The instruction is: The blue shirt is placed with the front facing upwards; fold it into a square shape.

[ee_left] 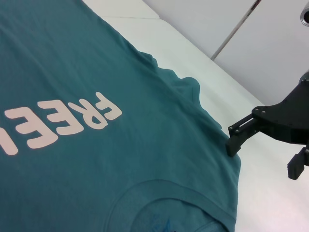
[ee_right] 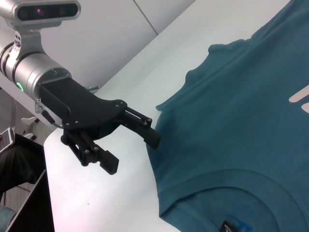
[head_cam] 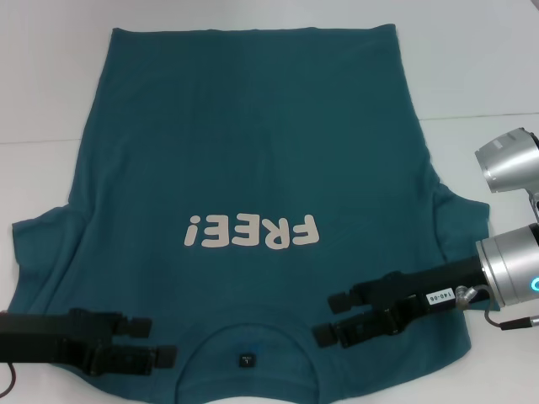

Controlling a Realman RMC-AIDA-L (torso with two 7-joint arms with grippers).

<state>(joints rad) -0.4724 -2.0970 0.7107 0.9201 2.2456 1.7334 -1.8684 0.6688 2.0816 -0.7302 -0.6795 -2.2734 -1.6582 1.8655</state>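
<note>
The blue shirt (head_cam: 253,143) lies flat on the white table, front up, with white "FREE!" lettering (head_cam: 253,231) and its collar and small dark neck label (head_cam: 245,360) nearest me. My left gripper (head_cam: 158,341) is open at the near-left shoulder, beside the collar. The right wrist view shows the left gripper (ee_right: 132,152) with one finger at the shoulder's edge of the shirt (ee_right: 241,111). My right gripper (head_cam: 330,318) is open over the near-right shoulder. From the left wrist view, the right gripper (ee_left: 263,158) has one finger against the edge of the shirt (ee_left: 120,159).
The white table (head_cam: 480,84) shows bare on both sides of the shirt and behind its hem. Both sleeves spread out sideways with small wrinkles. The table's edge (ee_right: 48,169) drops off near the left arm.
</note>
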